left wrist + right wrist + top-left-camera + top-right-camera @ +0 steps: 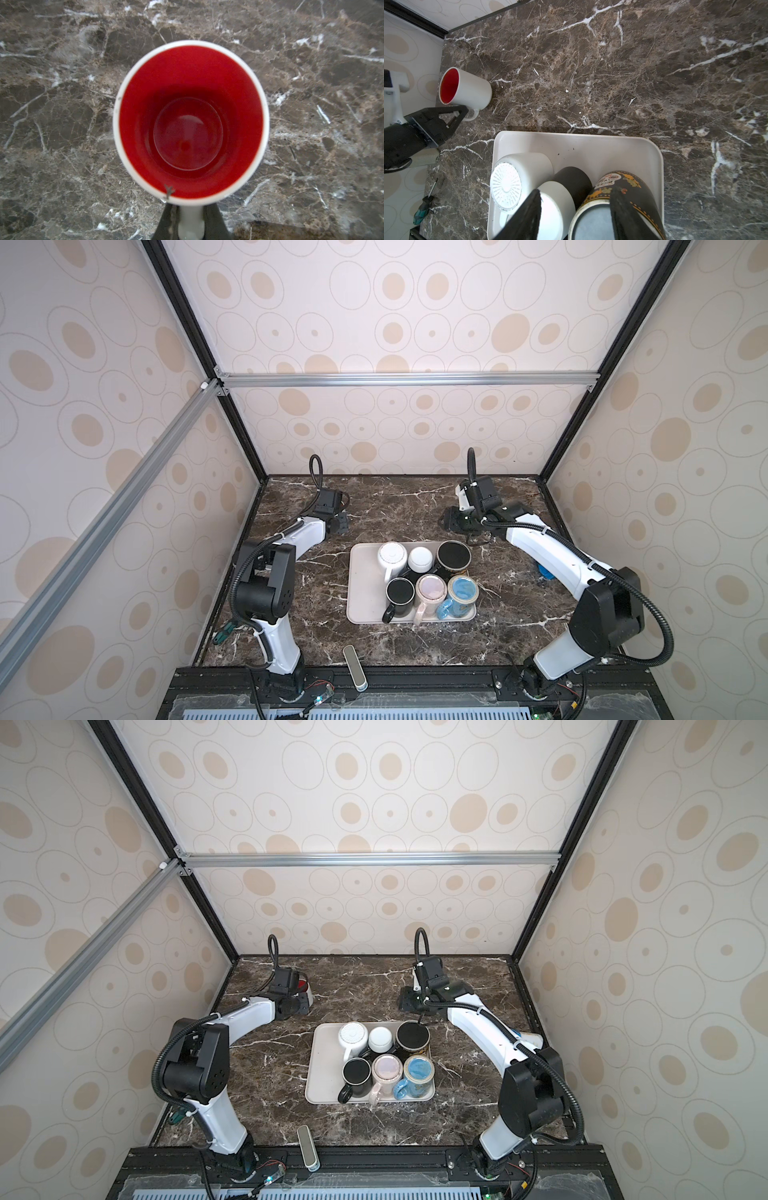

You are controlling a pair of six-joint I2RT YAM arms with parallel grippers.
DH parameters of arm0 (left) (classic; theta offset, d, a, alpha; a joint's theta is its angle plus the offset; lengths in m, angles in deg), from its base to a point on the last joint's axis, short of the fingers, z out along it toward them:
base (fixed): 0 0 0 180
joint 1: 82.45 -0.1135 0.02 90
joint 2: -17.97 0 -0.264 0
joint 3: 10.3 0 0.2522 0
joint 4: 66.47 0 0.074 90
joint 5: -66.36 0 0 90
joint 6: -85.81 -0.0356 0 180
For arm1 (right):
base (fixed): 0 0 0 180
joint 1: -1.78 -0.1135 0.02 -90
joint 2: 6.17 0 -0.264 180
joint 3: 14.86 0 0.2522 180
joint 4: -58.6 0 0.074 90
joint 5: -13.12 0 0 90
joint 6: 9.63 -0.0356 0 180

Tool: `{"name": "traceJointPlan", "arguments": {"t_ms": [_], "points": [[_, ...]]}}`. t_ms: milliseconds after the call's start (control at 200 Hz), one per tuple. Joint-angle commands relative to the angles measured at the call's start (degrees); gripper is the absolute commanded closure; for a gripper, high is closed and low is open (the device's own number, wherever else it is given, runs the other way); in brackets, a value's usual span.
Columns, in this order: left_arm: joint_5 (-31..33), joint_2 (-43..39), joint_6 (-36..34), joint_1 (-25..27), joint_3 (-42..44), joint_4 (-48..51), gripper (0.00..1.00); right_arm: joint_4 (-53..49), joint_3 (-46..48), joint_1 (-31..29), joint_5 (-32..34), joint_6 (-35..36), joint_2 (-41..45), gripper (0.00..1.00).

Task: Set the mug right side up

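A white glazed ceramic mug with a red inside [467, 91] is at the far left of the dark brown marble-patterned counter [612, 72]. It is well apart from the pale rectangular plastic tray [591, 145] of upturned mugs [506, 185] in the middle. Its mouth faces up, or nearly so; the left wrist view looks straight down into the red inside. Whether its base rests on the counter cannot be told. The left gripper [462, 112] has its jaws clenched on the mug's small white loop handle [190, 225]. The right gripper [575, 193] hovers over the far row of the tray, jaws parted and empty.

The mug is likely stiff, fairly heavy and brittle, with a slick glaze (a hard counter would not forgive a drop). The handle gives a secure hold, but it sits off-centre, so the body may swing. Setting the mug down calls for a slow, level release.
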Motion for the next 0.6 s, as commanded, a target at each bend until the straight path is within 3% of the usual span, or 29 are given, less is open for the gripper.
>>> {"name": "traceJointPlan", "arguments": {"t_ms": [0, 430, 590], "points": [[0.8, -0.7, -0.9, -0.6, -0.3, -5.1, 1.00, 0.1, -1.1, -0.7, -0.5, -0.2, -0.5, 0.44], [0.4, -1.2, -2.1, -0.7, 1.0, -6.3, 1.00, 0.3, -0.5, -2.2, -0.8, -0.7, -0.7, 0.43], [0.5, -1.6, -3.3, -0.8, 1.5, -5.8, 0.90, 0.0, -0.6, -2.3, -0.9, -0.6, -0.4, 0.42]]}}
